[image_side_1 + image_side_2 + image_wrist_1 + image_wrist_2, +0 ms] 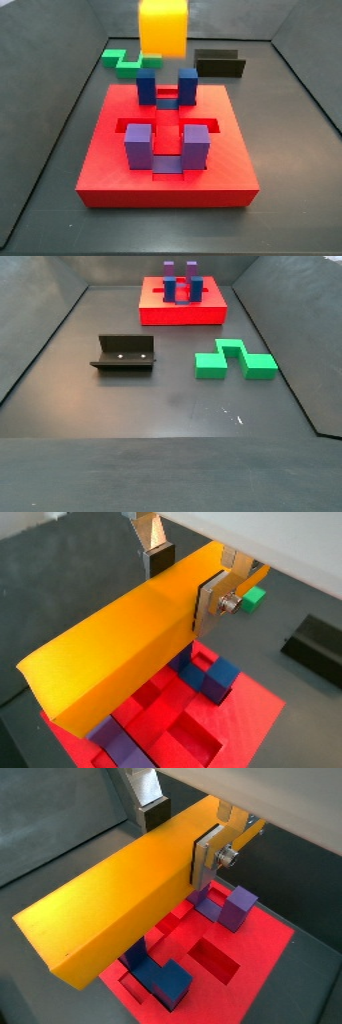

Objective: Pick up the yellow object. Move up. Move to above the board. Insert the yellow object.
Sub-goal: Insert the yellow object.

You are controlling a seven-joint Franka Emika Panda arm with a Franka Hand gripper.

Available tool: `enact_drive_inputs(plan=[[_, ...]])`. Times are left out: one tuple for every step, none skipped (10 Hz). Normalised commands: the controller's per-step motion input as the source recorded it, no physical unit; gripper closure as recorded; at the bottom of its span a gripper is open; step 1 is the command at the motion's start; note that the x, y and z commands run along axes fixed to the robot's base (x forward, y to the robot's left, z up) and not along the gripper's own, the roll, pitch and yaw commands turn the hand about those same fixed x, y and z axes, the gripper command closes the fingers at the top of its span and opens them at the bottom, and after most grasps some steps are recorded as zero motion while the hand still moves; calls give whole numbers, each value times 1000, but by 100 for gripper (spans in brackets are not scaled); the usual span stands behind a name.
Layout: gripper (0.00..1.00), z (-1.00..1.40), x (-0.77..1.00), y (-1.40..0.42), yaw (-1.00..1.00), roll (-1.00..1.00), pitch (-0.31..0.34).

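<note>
My gripper (187, 578) is shut on the yellow object (120, 652), a long yellow-orange bar clamped across its width between the two fingers (206, 853). Both wrist views show the bar (114, 908) hanging over the board (254, 717), a red slab with recesses, blue posts (214, 677) and purple posts (235, 908). In a side view the yellow object (163, 30) floats just above the far blue posts (167, 85) of the board (167, 175), apart from them. The gripper is above that picture's edge. The other side view shows the board (183, 311), far back.
A green block (235, 361) and the dark fixture (124, 353) lie on the grey floor away from the board. Both also show behind the board in one side view: green block (130, 62), fixture (221, 62). Grey walls ring the floor.
</note>
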Motion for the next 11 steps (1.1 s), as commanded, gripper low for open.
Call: enact_drive_inputs(plan=[[100,-460,54,-257,63,41,-20],[100,-369,69,-254,17,134,0],[100,-334,94,-223,0,179,0],[100,-351,46,-171,0,163,0],[100,-369,34,-143,0,169,0],[100,-394,37,-80,0,161,0],[100,-363,20,0,29,126,0],[100,-294,40,0,43,83,0],[100,-286,40,0,60,71,0],[100,-271,31,0,71,76,0],[100,-257,9,0,94,70,0]])
